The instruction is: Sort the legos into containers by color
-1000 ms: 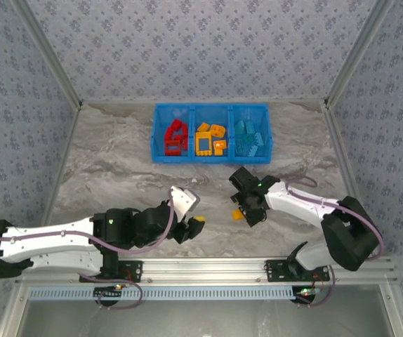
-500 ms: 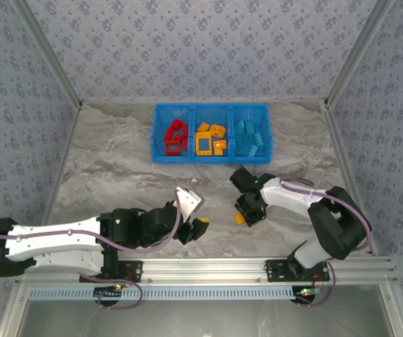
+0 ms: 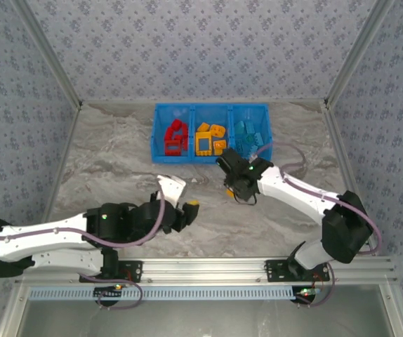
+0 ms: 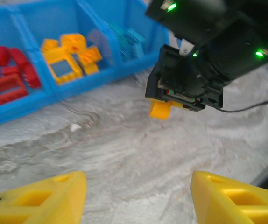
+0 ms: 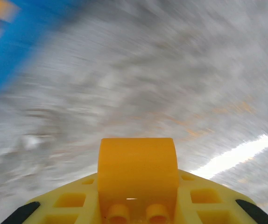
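Gripping a yellow brick (image 5: pixel 137 172) near the bin (image 3: pixel 208 159), the right gripper (image 3: pixel 234 187) could spill it outside by releasing early; the left gripper (image 4: pixel 136 196) hangs open.

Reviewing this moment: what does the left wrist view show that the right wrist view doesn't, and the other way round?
Left wrist: the three compartments of the blue bin, with red legos, yellow legos and teal legos sorted inside. It also gives the right gripper seen from outside and the open, empty left gripper.
Right wrist: a close, blurred look at the yellow brick, round studs at its lower edge, held between the right gripper's fingers.
Both: that yellow brick, the marble table and part of the blue bin.
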Available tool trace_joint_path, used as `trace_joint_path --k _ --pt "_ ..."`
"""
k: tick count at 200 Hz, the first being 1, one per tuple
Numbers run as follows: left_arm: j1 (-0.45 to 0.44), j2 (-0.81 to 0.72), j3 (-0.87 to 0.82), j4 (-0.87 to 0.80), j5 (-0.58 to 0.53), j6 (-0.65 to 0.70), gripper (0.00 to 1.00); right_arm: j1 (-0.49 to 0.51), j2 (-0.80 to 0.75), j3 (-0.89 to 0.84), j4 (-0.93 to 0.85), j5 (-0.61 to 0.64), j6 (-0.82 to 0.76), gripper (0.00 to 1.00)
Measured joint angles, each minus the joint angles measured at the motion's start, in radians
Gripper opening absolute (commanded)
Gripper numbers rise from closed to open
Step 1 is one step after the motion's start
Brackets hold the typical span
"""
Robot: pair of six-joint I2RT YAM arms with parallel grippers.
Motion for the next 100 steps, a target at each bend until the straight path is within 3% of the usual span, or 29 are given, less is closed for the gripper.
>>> trace_joint_path --k 23,49,100 --pt "0.025 -0.046 0.042 -0.039 -0.061 -0.023 0.63 0.018 0.039 0.175 0.003 0.099 -0.178 0.22" --pt "0.114 -0.05 0.076 -0.044 -0.057 -0.025 0.68 -0.023 0.171 0.314 0.069 0.115 -0.417 0.18" --pt "0.499 0.049 0.119 -0.017 0.215 -0.043 0.67 -0.093 0.523 0.654 0.096 0.115 -0.764 0.18"
